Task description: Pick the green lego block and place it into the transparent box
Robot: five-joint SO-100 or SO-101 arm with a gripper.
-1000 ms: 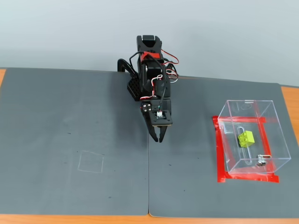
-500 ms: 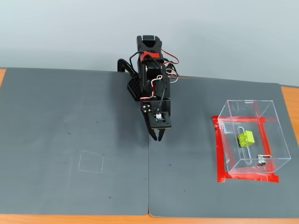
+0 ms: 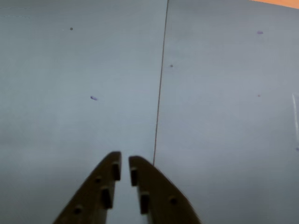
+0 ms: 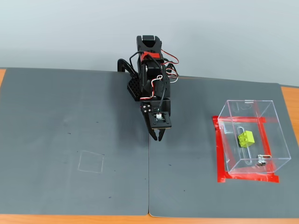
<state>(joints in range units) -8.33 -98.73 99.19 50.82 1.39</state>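
Green lego block [image 4: 245, 138] inside the transparent box [image 4: 271, 122], resting on its floor near the middle, studs not clearly readable through the walls. Box at the right of the fixed view, standing on a square of red tape [image 4: 218, 151], with a small metal fitting [image 4: 260, 162] at its near lower edge. Well apart to the left, gripper [image 4: 158, 136] pointing down above the seam [image 4: 149, 186] between two dark grey mats [image 4: 70, 140]. Jaws nearly together in the wrist view, only a thin slit between the brown fingertips [image 3: 114, 161], nothing held. Gripper [image 3: 124, 161] over bare grey mat [image 3: 70, 70]. Faint outlined square [image 4: 91, 162] on the left mat. Orange tabletop [image 4: 289, 98] at the edges
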